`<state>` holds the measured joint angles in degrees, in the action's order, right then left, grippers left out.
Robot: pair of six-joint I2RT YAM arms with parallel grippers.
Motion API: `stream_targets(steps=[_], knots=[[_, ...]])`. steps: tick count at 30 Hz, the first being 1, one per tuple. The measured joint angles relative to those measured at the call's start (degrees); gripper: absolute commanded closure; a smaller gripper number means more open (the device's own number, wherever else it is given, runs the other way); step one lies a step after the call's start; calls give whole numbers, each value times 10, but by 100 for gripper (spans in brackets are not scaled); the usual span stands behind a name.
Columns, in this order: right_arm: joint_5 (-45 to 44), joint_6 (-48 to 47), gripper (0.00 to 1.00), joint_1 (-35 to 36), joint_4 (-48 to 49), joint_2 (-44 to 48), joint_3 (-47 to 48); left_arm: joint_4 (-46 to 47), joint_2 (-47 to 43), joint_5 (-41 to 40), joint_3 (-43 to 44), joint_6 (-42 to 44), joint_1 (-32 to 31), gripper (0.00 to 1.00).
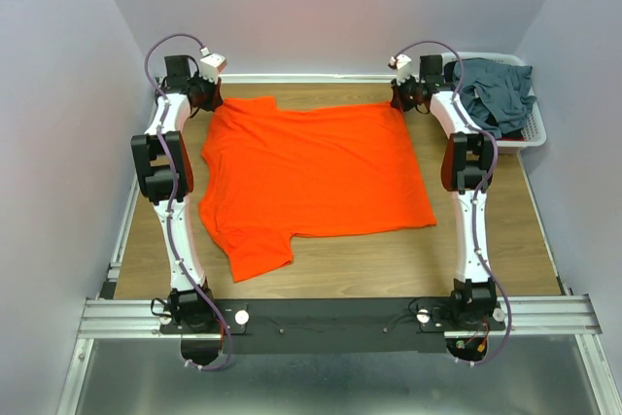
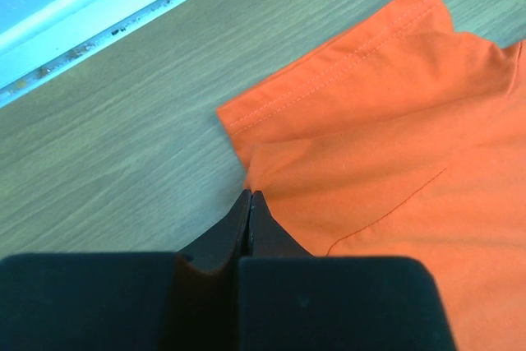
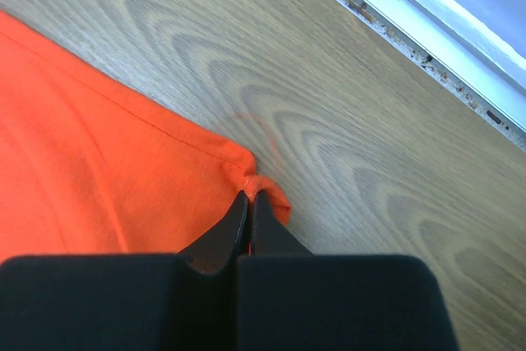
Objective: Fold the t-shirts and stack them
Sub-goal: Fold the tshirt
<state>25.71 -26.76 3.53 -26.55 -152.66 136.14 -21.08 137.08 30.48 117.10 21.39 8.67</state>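
The orange-red t-shirt (image 1: 311, 177) lies spread on the wooden table (image 1: 379, 264), one sleeve toward the near left. My left gripper (image 1: 210, 96) is shut on the shirt's far left edge; the left wrist view shows the closed gripper (image 2: 250, 195) pinching the orange cloth (image 2: 386, 145) beside a sleeve hem. My right gripper (image 1: 400, 96) is shut on the shirt's far right corner; the right wrist view shows the closed gripper (image 3: 250, 195) biting a bunched corner of the shirt (image 3: 99, 162). Dark blue-grey t-shirts (image 1: 498, 92) lie heaped in the basket.
A white slatted basket (image 1: 533, 131) stands at the far right corner of the table. A white rail (image 2: 99, 6) runs along the back wall just beyond both grippers, also seen in the right wrist view (image 3: 427, 30). Side walls close in left and right.
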Motion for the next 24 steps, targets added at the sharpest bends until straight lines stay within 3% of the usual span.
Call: stream_targets(steps=[9, 24], knots=[[2, -4, 99, 0, 0, 41, -41, 4, -2, 0, -3, 3, 0, 100], [23, -6, 99, -5, 4, 141, -136, 28, -93, 0, -122, 41, 2, 100]])
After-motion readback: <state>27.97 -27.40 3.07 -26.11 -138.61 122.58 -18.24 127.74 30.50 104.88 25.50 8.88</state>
